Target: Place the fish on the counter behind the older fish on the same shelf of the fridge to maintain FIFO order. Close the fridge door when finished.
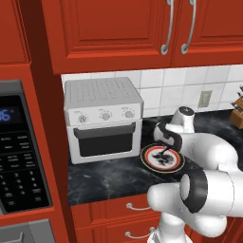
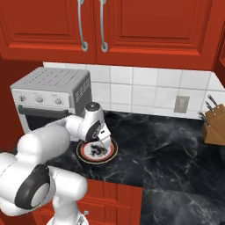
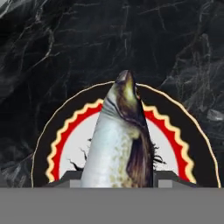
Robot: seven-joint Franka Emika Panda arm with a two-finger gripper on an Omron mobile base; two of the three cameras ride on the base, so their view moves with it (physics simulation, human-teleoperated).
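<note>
The fish (image 3: 119, 135) lies on a round plate (image 3: 46, 144) with a black rim and a red wavy ring, head pointing away from the hand. The plate (image 1: 151, 163) (image 2: 83, 154) stands on the black marble counter (image 1: 104, 178) (image 2: 167, 154). My gripper (image 3: 119, 177) reaches down onto the plate, and its two dark fingertips (image 3: 70, 177) press against the fish's flanks. From the base views the gripper (image 1: 164, 151) (image 2: 102, 143) stands upright over the plate's middle, and the plate's printed design is a small dark shape under it. The fridge and the older fish are out of view.
A white toaster oven (image 1: 103, 118) (image 2: 48, 99) stands on the counter just left of the plate. A wooden knife block (image 2: 215, 127) is at the far right. Red wall cabinets (image 1: 118, 33) hang above, red drawers (image 1: 133, 209) sit below, and a built-in oven panel (image 1: 19, 156) is at the left.
</note>
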